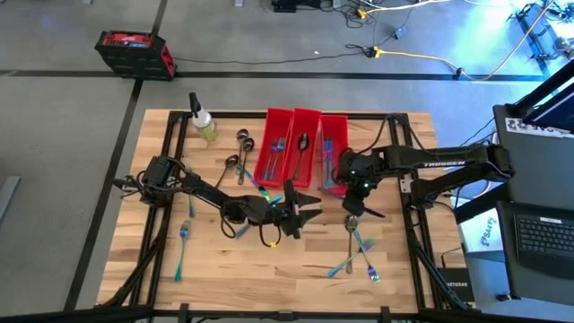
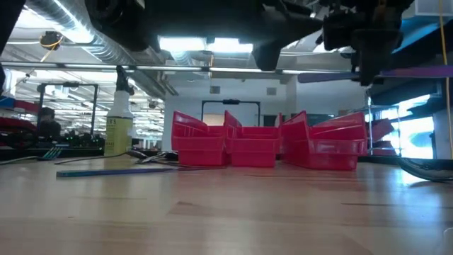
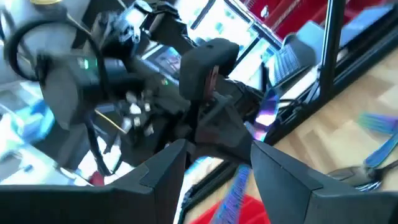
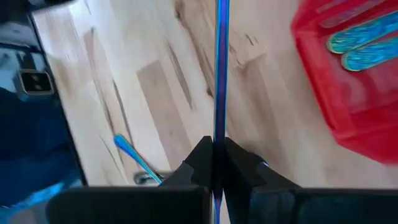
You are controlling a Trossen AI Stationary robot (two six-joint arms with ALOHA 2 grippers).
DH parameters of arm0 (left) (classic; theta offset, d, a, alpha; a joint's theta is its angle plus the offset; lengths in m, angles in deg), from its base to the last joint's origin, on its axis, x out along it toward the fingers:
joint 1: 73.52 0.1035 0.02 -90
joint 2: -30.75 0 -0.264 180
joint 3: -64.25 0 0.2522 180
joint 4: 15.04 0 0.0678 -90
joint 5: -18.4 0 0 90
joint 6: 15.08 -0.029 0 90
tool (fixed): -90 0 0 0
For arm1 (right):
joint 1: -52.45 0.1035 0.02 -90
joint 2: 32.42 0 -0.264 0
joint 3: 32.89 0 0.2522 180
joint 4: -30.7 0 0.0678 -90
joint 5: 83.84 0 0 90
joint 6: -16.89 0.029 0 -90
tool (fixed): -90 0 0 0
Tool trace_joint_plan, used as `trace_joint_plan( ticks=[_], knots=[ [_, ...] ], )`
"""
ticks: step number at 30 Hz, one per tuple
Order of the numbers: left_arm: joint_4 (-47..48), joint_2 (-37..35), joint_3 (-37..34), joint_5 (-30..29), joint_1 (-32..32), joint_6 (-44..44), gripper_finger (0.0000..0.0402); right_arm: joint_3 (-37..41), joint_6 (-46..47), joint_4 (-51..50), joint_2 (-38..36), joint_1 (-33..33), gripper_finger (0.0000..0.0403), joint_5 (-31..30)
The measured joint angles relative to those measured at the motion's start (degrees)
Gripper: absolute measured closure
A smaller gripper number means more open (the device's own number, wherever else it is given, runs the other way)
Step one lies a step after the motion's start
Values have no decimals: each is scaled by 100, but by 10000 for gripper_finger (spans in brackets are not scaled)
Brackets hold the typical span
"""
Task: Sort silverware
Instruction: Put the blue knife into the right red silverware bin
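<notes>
Place: robotics lab / open workshop hall, not a home.
Floor: grey concrete showing around the wooden table (image 1: 224,269), w/ a yellow cable (image 1: 421,58) trailing across it.
Ceiling: exposed silver ducting (image 2: 71,28) and strip lights (image 2: 205,46) running overhead in low view.
Bench gear: laptop (image 1: 543,235) sitting just beside the table on the right arm's side; red/black toolbox (image 1: 134,52) sitting on the floor, well apart.
Rig: table sitting inside a black metal frame (image 1: 175,161), w/ two dark arms working over it.
Background: shelving and racks (image 2: 64,113) filling the far room.
</notes>
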Motion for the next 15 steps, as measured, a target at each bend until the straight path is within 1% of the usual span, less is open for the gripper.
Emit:
trace_joint_plan(
  ticks=[3, 7, 10, 13, 15],
  knots=[
    [98, -33, -2, 58, 40, 470, 233, -194, -151, -325, -65, 0, 403, -278],
    [179, -33, -2, 319, 123, 1266, 233, -525, -453, -887, -92, 0, 403, -870],
    [131, -33, -2, 340, 208, 1951, 233, -737, -727, -1329, -92, 7, 403, -1383],
    [-86, -33, -2, 383, 305, 2290, 233, -834, -1048, -1622, -92, 108, 403, -1701],
    [-131, -33, -2, 457, 390, 2464, 233, -870, -1246, -1671, -88, 259, 403, -1784]
  ],
)
